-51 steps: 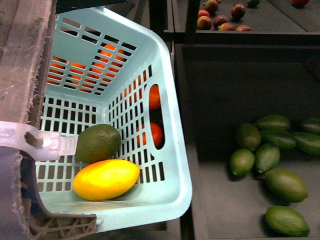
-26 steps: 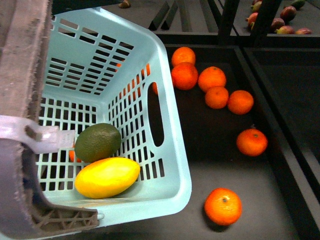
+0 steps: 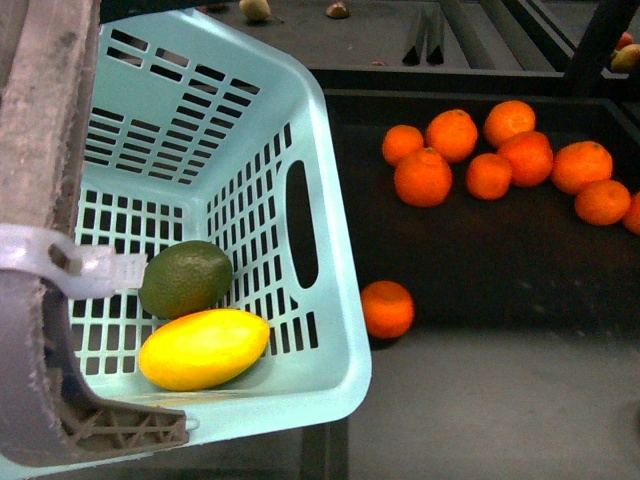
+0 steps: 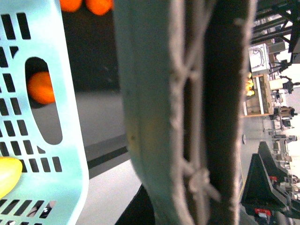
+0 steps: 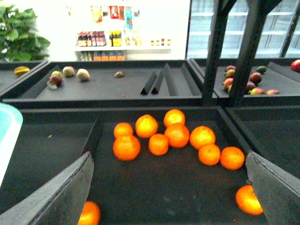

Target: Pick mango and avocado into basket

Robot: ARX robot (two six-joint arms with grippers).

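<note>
In the front view the basket holds its place in frame while the shelf beside it has slid past: a second ago a bin of green fruit lay next to it, then oranges, and now the oranges sit further along. I take this to mean the basket is being carried along the display with the job seemingly done. One mango lies on the basket floor by the near wall, and one avocado touches it just behind; both have stayed put. I count ten oranges, nine grouped toward the bin's far right corner (one cut by the picture edge) and one alone against the basket wall. The grey-brown handle carries one white zip tie. In the left wrist view the handle fills the middle of the frame. A sliver of mango shows at the left edge, and the left gripper's jaws do not show, so I cannot tell their state. In the right wrist view the right gripper has its jaws wide apart and empty above eleven oranges.
</note>
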